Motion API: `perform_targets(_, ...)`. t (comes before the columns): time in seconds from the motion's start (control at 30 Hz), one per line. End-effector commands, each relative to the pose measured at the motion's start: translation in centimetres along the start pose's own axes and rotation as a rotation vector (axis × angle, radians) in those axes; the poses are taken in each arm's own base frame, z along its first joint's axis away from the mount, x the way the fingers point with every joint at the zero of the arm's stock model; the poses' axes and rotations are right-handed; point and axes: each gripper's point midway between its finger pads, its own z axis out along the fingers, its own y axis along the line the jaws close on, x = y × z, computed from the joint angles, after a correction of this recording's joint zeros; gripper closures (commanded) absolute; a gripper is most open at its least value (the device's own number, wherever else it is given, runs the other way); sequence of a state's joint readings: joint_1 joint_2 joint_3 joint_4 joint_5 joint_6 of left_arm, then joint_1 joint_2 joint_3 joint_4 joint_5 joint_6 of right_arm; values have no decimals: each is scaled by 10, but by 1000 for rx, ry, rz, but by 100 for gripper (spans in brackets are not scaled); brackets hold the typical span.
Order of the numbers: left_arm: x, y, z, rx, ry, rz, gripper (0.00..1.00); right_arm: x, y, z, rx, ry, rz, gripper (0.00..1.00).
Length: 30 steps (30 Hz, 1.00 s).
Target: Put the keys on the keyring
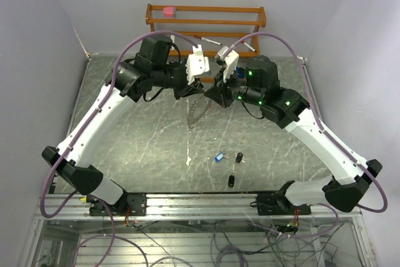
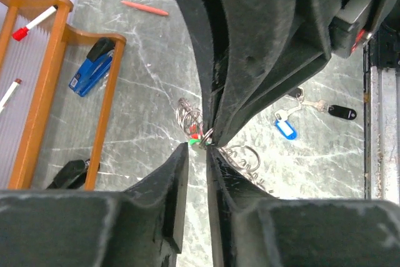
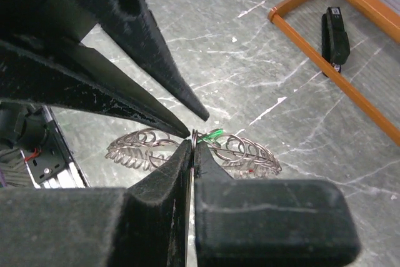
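Keyring (image 3: 134,149) hangs above the worktop (image 1: 144,132), pinched by the closed right hand as the left hand (image 2: 199,149) opens beside the green key (image 3: 212,134), so one should brace while the other slides.

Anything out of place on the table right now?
A red pen lies loose on the table, outside the wooden rack that holds the other markers. The blue key and two black keys lie scattered near the front edge, expected for this task.
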State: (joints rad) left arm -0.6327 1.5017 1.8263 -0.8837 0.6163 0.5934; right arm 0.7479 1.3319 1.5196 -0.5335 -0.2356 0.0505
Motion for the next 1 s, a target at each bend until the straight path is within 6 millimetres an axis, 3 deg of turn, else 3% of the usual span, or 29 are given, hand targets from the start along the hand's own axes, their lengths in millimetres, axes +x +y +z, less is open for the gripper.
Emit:
perform_targets(0.0,-30,-3,-10,-7,-79,33,67,-24,1,-22,3,-98,-102,100)
perform_targets(0.03,-31,-4,-10,-1,-83,38,48,-23,0,-25,3,-92,-107,100)
perform_targets(0.07,-32,-5,-11,6,-87,49,41,-22,0,-26,-8,-88,-112,100)
perform_targets(0.13,-32,-6,-13,14,-83,85,37,-22,-1,-32,-27,-85,-117,100)
perform_targets(0.33,-21,6,-16,-9,-32,214,34,-18,-4,-43,-113,-69,-115,100)
perform_targets(0.47,-16,-12,-7,111,-82,256,31,-15,2,-43,-189,-43,-92,100)
perform_targets(0.6,-10,-7,1,114,-99,241,31,-20,12,-46,-238,-73,-91,100)
perform_targets(0.83,-32,28,-12,44,-203,155,34,-46,15,-68,-184,-303,-148,100)
perform_targets(0.97,-43,37,-18,27,-252,89,35,-63,11,-80,-126,-409,-195,100)
